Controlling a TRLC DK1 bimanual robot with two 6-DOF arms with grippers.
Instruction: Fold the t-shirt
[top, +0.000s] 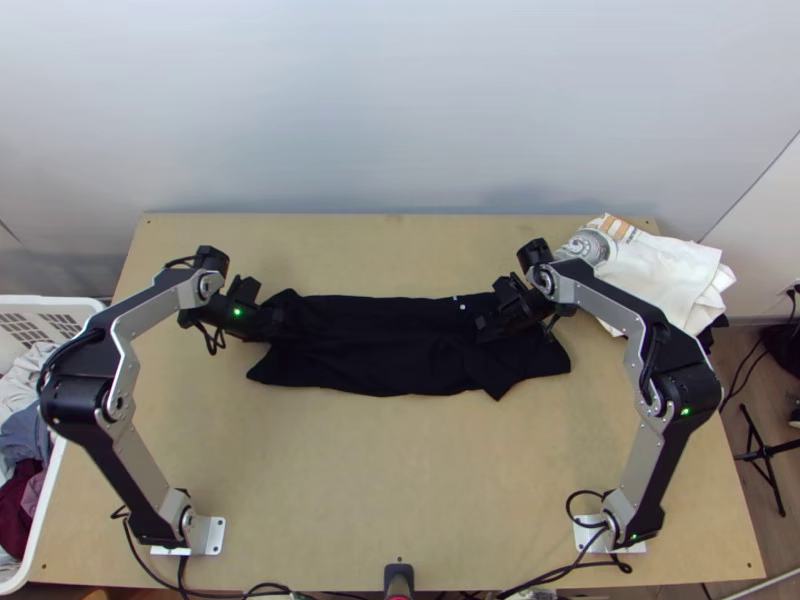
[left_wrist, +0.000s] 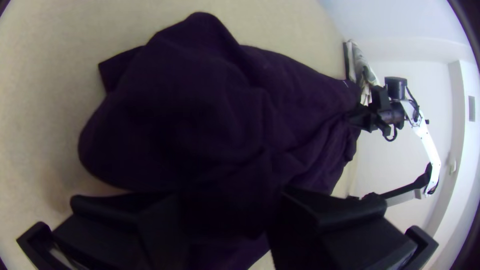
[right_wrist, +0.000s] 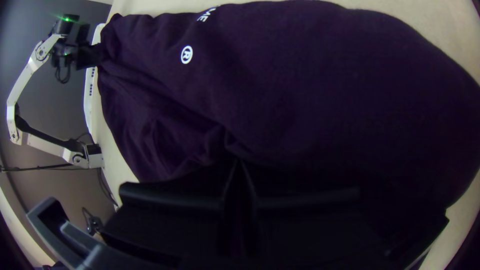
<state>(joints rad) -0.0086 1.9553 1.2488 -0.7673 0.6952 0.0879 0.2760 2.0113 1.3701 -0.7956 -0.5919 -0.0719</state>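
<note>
Evidently the folding was only part done. The black t-shirt (top: 380, 345) lay as a long, narrow band between and beneath the two grippers, which suggested that it had been doubled lengthwise at least once; how many layers there were could not be told. The left gripper (left_wrist: 230, 215) was over one end of the band, its fingers well apart with dark cloth in the gap, so it had no firm hold. Toward the other end, the right gripper (right_wrist: 237, 165) had its fingers brought together at the tips, and creases ran into them, so it seemed to have a pinch of the fabric. The white print (right_wrist: 186, 54) sat just beside the right gripper, on the upper face of the shirt.

Some tidying was left as well: a pointed flap stuck out on the near side of the right gripper, a loose corner lay nearer the arm bases than the left gripper, and the surface between the two was rumpled. Most likely the ends had yet to be brought inward to turn the band into a compact bundle, after the left gripper closed on its end or backed off. Beyond the right gripper, at the table's far corner, lay a pile of white clothing (top: 665, 275), apart from this work.
</note>
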